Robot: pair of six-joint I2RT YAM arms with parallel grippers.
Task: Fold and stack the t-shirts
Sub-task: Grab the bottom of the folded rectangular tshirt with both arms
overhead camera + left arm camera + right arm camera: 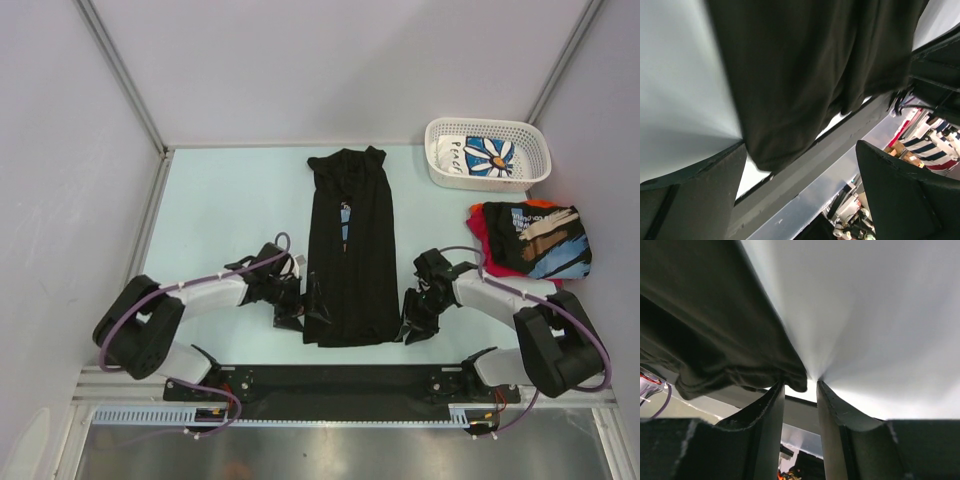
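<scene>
Black t-shirt (pixel 350 250): soft matte knit, folded lengthwise into a long narrow strip down the middle of the desk (pixel 230 210). Its collar end is bunched and wrinkled at the far side, and a small light tag shows on the midline. The near hem is roughly square and lies close to the desk's near edge, just short of the black base rail (pixel 340 380). The desk is pale, smooth and faintly glossy, with grey walls on three sides. A broad band of bare desk lies left of the strip. To its right the gap is narrower, bounded by a stack of a red t-shirt (pixel 482 235) under a printed black t-shirt (pixel 545 240) with brush-stroke marks. Far right stands a white plastic lattice basket (pixel 437 160) holding a daisy-print t-shirt (pixel 485 155). The left end effector (pixel 305 305) sits at the hem's left corner. Its dark, scuffed fingers (pixel 700 190) are spread wide and hold nothing, with the hem corner lying ahead between them. The right end effector (pixel 412 315) is at the hem's right corner with its fingers (pixel 765 425) parted by a narrow slot that has no cloth in it. The rumpled hem corner lies against the tip of one finger. Whether either set of fingertips presses on the desk, cannot tell.
</scene>
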